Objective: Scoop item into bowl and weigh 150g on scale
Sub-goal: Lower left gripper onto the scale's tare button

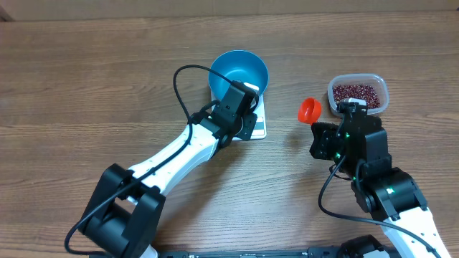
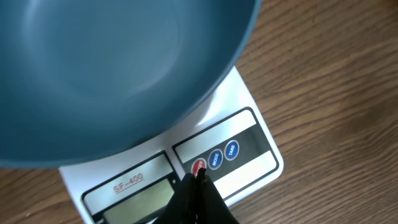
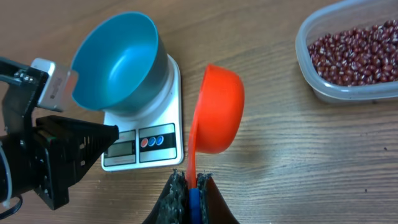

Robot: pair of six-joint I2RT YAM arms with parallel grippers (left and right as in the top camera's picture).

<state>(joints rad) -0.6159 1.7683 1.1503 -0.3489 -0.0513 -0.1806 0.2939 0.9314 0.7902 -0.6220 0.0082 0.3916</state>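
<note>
The bowl [image 1: 239, 72] already sits on the scale [image 2: 252, 168], a little behind the middle of the desk [image 1: 86, 79], toward its far edge, and the inside of the bowl is bare blue, with no bean in it. My left claw [image 2: 200, 179] has its fingers pressed together, holding nothing, and its tip is on or just above the red button [image 2: 199, 166] at the front edge of the scale; I cannot tell if it really touches. I see no digits on the display [image 2: 134, 199], so I judge that the scale is only now being switched on, or is not zeroed yet. My right claw [image 3: 191, 182] is clamped on the handle of the orange scoop [image 3: 217, 109], which hangs tilted on its side, empty, above the bare desk between the scale and the tub [image 3: 311, 81]. The beans [image 3: 354, 50] are all in that tub, on the right part of the desk in its far half, well apart from the bowl. In my judgement only the preparation is done: bowl placed, scoop in hand. Nearly everything is left: a ready scale showing zero, dipping the scoop in the tub, carrying beans to the bowl, and repeating until the target weight shows
</note>
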